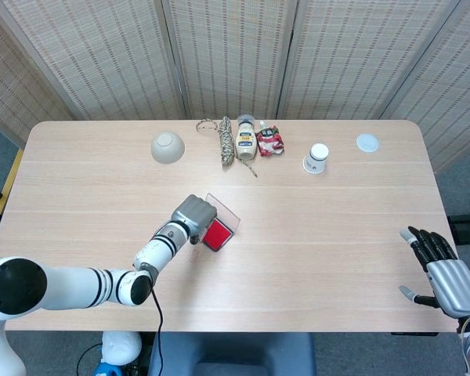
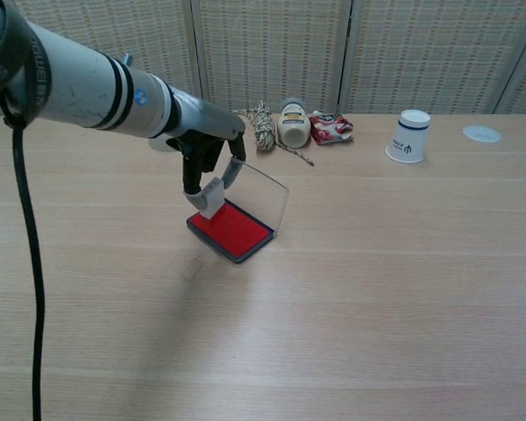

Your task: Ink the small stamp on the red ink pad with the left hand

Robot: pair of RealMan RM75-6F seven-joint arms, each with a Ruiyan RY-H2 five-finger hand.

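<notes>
Red pad (image 2: 231, 231) lies open on the tabletop (image 2: 377, 263); my left hand (image 2: 207, 156) pinches the stamp (image 2: 210, 197) just above its near-left edge, so next I judge a lift clear.

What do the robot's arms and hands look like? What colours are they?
The left arm is a fat white tube with black rings, a small blue dot and a black cable hanging from it. Its left hand is grey with dark fingers. The right hand is ribbed silver-grey with black fingers and pale tips.
</notes>
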